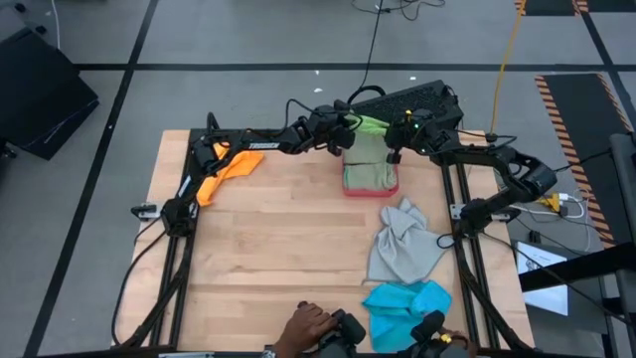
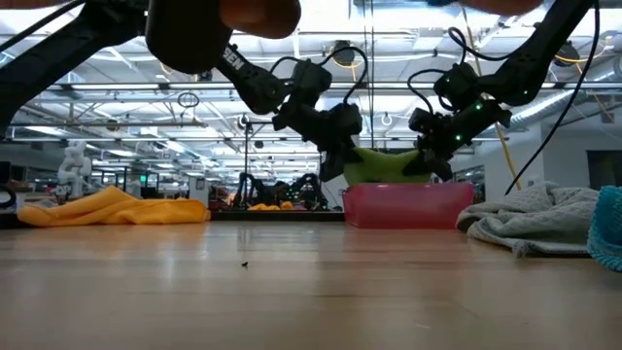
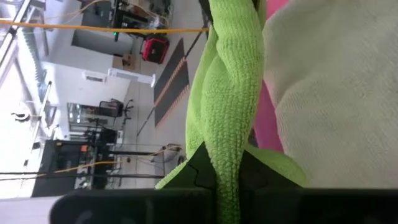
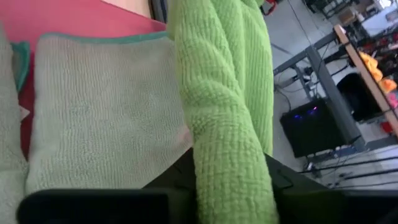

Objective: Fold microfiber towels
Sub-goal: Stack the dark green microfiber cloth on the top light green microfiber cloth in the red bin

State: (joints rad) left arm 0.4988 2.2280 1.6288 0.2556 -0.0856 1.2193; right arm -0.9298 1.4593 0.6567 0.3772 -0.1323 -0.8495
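Over the tray (image 1: pixel 370 188) at the table's far edge, the left gripper (image 1: pixel 343 134) and right gripper (image 1: pixel 396 139) are each pinching the green towel (image 1: pixel 370 127), seemingly stowing it; next, lowering it onto the sage towel (image 4: pixel 99 112).

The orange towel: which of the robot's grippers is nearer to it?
Left. The left gripper holds the bright green towel over the pink tray, right of the orange towel; the right gripper is farther still.
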